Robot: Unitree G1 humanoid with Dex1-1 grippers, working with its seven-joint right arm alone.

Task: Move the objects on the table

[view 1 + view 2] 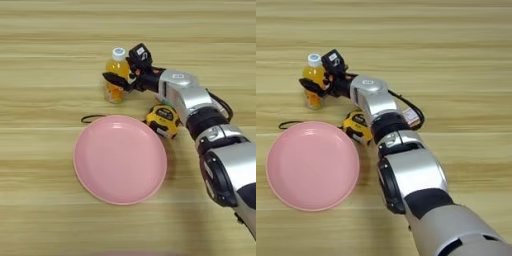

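Orange juice fills the small clear bottle with a white cap (116, 75), which stands upright on the far middle of the light wood-grain worktop (45, 45). The right arm's black two-fingered pincer (123, 72) reaches it from the right, its fingers spread around the bottle: one black finger (115, 80) crosses the near front of the bottle, the other sits at its far right side by the cap. Whether they press the bottle firmly is hard to tell. Just near and right of it lies the yellow-and-black tape measure (163, 119), partly under the silver forearm (186, 95), its thin black strap (90, 118) trailing left along the plate's far edge. Beside it on the left, the large round pink plate (120, 159) lies flat.
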